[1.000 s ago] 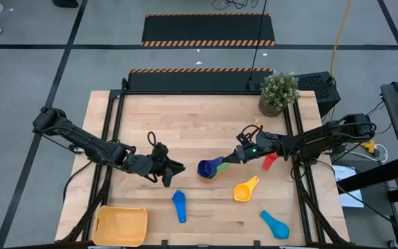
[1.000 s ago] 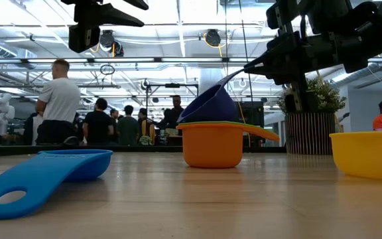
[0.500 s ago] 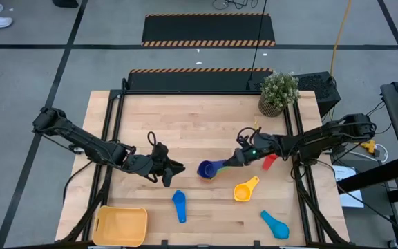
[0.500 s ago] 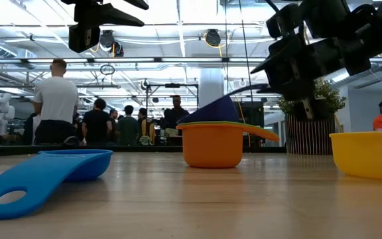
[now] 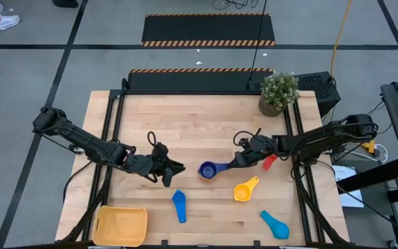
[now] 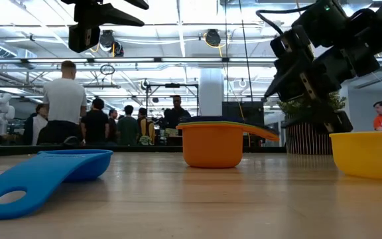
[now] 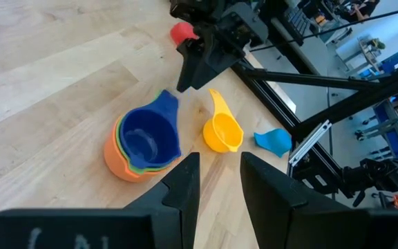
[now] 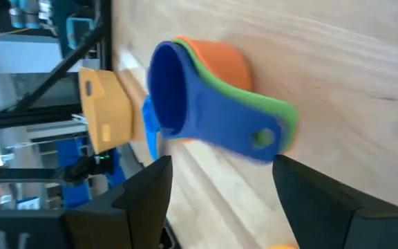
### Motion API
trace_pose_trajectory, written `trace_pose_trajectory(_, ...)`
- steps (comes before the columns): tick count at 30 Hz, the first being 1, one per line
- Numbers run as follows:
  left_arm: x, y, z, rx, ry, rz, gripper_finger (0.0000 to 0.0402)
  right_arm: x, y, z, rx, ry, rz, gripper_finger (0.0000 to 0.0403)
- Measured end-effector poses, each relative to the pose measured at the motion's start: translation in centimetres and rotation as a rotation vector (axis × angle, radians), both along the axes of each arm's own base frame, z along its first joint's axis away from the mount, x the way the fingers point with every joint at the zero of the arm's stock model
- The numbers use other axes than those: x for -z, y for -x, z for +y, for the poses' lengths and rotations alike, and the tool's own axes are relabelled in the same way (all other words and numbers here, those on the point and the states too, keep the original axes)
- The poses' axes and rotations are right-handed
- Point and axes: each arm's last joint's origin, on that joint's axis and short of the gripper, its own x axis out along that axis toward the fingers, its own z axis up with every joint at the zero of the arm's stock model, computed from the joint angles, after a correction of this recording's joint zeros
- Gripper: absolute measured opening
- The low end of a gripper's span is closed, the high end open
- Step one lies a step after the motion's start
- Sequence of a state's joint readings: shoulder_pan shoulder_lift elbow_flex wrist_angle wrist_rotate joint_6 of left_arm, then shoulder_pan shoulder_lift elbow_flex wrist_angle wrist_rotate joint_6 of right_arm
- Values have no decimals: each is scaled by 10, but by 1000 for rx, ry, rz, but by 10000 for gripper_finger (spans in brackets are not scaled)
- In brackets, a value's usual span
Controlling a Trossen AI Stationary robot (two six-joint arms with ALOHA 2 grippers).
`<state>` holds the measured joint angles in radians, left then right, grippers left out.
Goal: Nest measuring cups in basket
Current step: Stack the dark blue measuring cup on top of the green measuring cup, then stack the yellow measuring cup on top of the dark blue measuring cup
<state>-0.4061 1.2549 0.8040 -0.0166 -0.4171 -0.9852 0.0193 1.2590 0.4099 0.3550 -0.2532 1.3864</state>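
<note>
Holding the right tool (image 5: 238,162) spread wide just off the handle end of the nested stack (image 5: 208,169), pinching nothing, with the handle lying between the two fingers but apart from both in the right wrist view. Parking the left tool (image 5: 177,168) near the other side of the stack, fingers parted only a little and gripping nothing. Resting the stack mid-desk (image 5: 185,117) as orange at the bottom, green in the middle and dark blue on top, all seated level in the low view. Leaving four measuring cups loose: the yellow cup (image 5: 246,189) near the stack, the red cup (image 5: 269,161) just beside the right arm, the blue cup (image 5: 179,205) toward the front, the light blue cup (image 5: 275,224) near the front right corner. Leaving the basket (image 5: 121,225) at the front left corner, well apart from everything and holding no cup. Judging the hazards: clipping the protruding handles with a spread finger while pulling away, likely spinning or tipping the stack; sweeping the red cup off the desk edge with the right arm, lying so close to it; lifting the stack by the top handle alone, probably drawing the dark blue cup out and dropping the rest; crossing the left arm while heading for the basket.
</note>
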Motion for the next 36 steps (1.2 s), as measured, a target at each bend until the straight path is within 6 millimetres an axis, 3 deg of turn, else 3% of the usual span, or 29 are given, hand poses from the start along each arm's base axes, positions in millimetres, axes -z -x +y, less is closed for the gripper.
trace_pose_trajectory(10, 0, 0, 0, 2, -4, 0, 106, -6, 11, -4, 36, 94, 30, 247)
trace_pose_trajectory(17, 0, 0, 0, 1, -4, 0, 106, -26, 18, -3, 17, 113, -79, 247)
trace_pose_trajectory(24, 0, 0, 0, 2, -5, 2, 106, -41, 37, -3, -3, 134, -105, 247)
trace_pose_trajectory(36, 0, 0, 0, -3, 4, 1, 106, -44, 66, 1, -181, 170, -45, 217)
